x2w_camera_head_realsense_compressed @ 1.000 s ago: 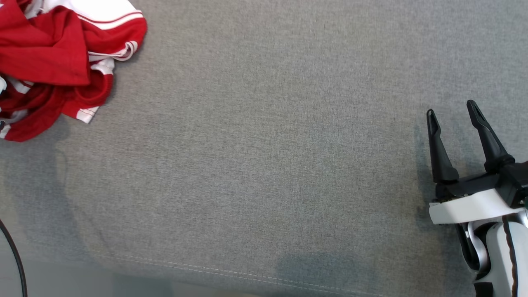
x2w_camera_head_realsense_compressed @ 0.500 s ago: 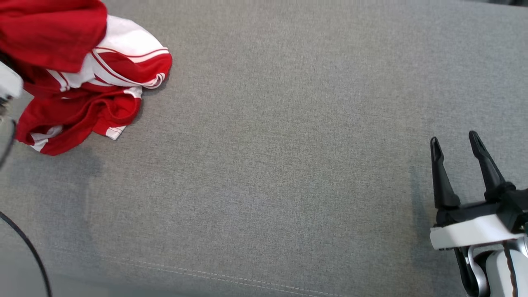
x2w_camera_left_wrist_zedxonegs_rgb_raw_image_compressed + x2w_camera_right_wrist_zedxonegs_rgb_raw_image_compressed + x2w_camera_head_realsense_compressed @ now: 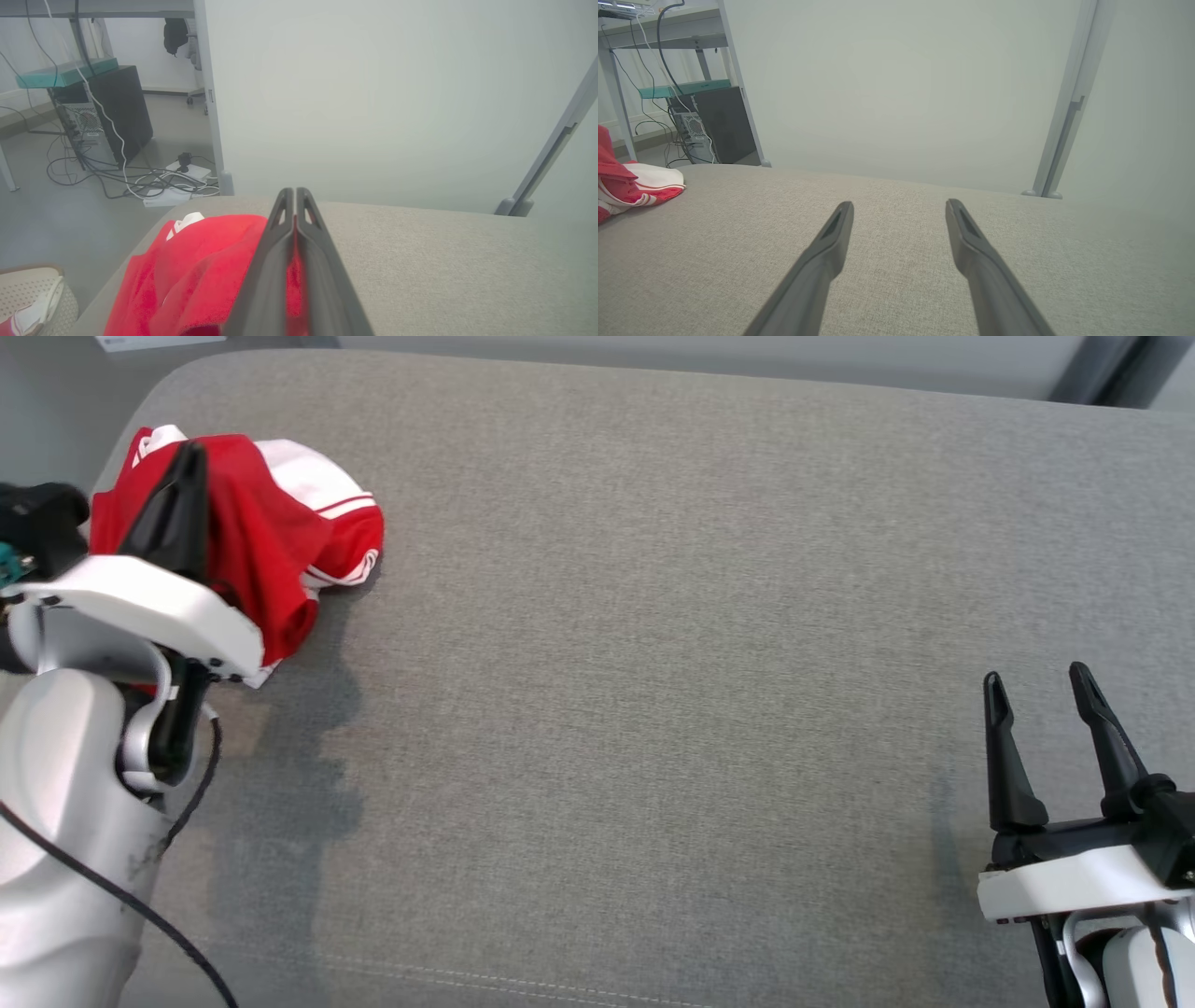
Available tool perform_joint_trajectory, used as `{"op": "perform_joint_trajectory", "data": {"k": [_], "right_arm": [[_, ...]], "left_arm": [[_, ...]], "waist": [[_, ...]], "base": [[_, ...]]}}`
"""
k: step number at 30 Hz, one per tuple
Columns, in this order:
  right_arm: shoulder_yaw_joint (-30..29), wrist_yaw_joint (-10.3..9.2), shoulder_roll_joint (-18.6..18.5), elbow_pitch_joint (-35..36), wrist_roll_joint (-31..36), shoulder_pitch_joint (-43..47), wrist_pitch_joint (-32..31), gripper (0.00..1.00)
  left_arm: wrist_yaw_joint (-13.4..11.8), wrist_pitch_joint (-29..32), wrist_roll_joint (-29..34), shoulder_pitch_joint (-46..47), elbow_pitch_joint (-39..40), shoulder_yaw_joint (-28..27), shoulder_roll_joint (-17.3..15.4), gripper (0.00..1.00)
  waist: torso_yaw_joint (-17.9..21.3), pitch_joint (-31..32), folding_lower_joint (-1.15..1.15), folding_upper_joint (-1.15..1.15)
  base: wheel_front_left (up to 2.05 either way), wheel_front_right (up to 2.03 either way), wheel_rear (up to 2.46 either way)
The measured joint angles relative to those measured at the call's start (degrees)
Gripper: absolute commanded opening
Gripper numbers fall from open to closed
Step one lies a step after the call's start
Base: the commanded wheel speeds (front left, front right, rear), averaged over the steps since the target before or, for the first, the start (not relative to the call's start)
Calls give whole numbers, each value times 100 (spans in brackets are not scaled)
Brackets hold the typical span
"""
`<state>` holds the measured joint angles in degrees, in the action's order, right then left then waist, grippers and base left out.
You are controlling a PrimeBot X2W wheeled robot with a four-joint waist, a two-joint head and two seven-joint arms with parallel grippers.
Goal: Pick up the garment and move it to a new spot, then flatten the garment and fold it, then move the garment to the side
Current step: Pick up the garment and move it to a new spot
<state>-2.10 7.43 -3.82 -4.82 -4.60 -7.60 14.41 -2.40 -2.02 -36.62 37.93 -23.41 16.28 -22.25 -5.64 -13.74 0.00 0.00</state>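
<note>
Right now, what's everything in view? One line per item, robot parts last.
garment: one, red with white stripes, bunched at the cushion's far left corner
cushion: one, grey fabric, the work surface
computer tower: one, black, on the floor beyond the cushion's left end
floor cables: a tangle, black and white, beside the tower
basket: one, beige, perforated, on the floor left of the cushion
left tool: one, dark fingers, shut on the garment
right tool: one, dark fingers, open, over the cushion's near right, holding nothing
</note>
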Motion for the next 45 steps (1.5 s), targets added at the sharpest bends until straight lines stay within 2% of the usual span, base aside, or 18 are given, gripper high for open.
{"op": "perform_joint_trajectory", "data": {"k": [7,14,18,23,29,34,38,39,40,41,45], "right_arm": [[-108,0,45,30,-31,128,0,100],[-140,0,114,80,-101,183,0,100],[-136,0,145,86,-144,235,0,100],[-112,0,153,80,-338,236,0,100],[-46,0,154,51,-605,246,0,100],[29,-1,160,35,-719,244,0,100],[8,-1,162,21,-755,226,0,100],[-7,-1,163,2,-754,223,0,100],[-21,-1,164,-3,-754,214,0,100],[-46,-1,165,-9,-748,201,0,100],[-92,-1,163,-29,-695,99,0,100]], "left_arm": [[-178,319,353,-5,1240,591,213,0],[-169,605,499,-15,1781,1372,758,0],[-159,705,534,-33,1773,1731,1036,0],[36,767,563,-134,1680,2235,1299,0],[142,812,646,-93,1392,2639,1635,0],[192,839,654,-63,893,2719,1678,0],[233,814,617,-62,626,2709,1650,0],[238,723,603,-63,605,2703,1625,20],[237,671,595,-64,611,2696,1614,78],[236,611,595,-69,637,2688,1601,100],[225,432,583,-138,1032,2621,1536,100]], "waist": [[381,83,0,0],[1047,103,0,0],[1526,75,0,0],[2150,5,0,0],[2796,-152,0,0],[3035,-390,0,0],[2938,-469,0,0],[2822,-474,0,0],[2757,-474,0,0],[2686,-473,0,0],[2352,-445,0,0]], "base": [[0,0,0],[0,0,0],[0,0,0],[0,0,0],[0,0,0],[0,0,0],[0,0,0],[0,0,0],[0,0,0],[0,0,0],[0,0,0]]}}
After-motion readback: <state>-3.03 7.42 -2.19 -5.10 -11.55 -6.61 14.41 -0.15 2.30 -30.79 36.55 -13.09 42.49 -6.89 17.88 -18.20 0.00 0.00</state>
